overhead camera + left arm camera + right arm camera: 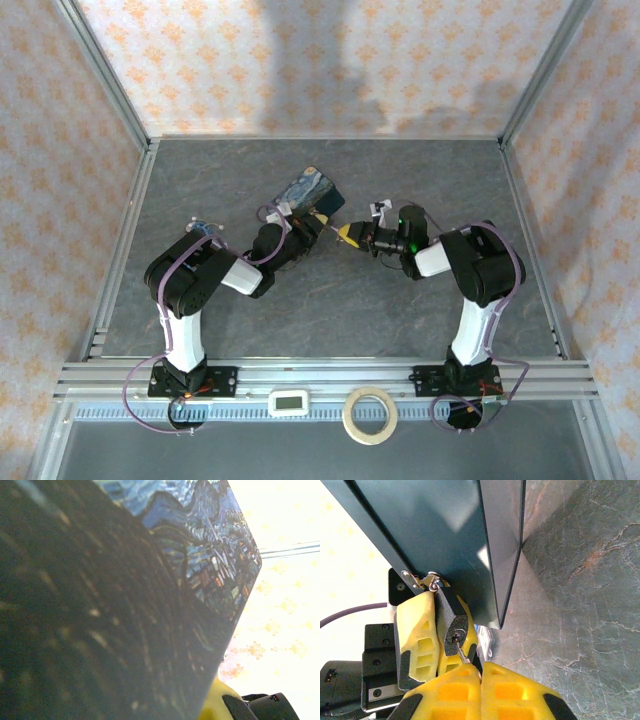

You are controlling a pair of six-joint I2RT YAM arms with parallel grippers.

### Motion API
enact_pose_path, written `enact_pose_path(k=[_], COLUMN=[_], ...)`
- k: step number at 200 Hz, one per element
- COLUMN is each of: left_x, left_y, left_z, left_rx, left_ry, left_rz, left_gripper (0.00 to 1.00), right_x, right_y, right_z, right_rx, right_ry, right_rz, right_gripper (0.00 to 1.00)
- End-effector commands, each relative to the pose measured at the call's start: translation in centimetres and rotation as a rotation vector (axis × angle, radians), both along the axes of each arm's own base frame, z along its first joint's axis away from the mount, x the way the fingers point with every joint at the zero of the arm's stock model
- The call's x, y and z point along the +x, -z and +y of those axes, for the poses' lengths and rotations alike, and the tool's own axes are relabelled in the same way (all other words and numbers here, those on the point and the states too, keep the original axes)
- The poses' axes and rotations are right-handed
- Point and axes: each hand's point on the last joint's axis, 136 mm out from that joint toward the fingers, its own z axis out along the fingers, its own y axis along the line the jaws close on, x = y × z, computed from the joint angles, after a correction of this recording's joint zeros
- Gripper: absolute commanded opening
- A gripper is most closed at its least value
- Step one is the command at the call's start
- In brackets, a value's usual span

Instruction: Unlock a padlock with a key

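Right tool (481, 667) is pinched fully shut on the key (462, 654), with the key tip at the keyway in the bottom face of the padlock (451, 617). It looks partly entered, but depth can't be judged. The padlock hangs off the hasp (415, 580) on the blue Starry Night tin (435, 535), at the tin's right near corner, well above the surface (580, 605). Left tool (441, 615) is pinched nearly shut beside the lock body, seemingly to steady it. The shackle is closed through the hasp, so nothing is unlocked yet. Judged progress: grasp and alignment are done and insertion has started. Left to do: seat the key fully, turn it, and pop the shackle. In the top view both tools meet mid-surface at the tin's near edge.
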Motion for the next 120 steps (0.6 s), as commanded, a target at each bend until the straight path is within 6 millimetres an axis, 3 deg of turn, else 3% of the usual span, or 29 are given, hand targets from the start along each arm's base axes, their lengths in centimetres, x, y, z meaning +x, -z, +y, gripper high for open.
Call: enact_pose_path(k=[1,33,79,120], left_x=[-3.2,-2.9,-2.9,-2.8], left_y=[-1.6,-1.4,0.0,-0.7], left_z=[-3.8,-3.6,-3.5,-3.6], left_rx=[-0.024,0.016,0.110,0.075], left_ry=[0.202,0.186,0.196,0.194], left_rz=[-0.057,-0.058,-0.036,-0.046], left_gripper=[0.00,0.00,0.00,0.00], right_x=[1.4,1.0,2.0,1.9], right_y=[-3.1,-3.0,-3.5,-3.9], right_z=[1.0,1.2,0.1,0.6], right_rx=[0.014,-0.001,-0.111,-0.120], right_ry=[0.017,0.023,0.102,0.127], right_rz=[-0.100,-0.086,-0.152,-0.174], right_gripper=[0.00,0.00,0.00,0.00])
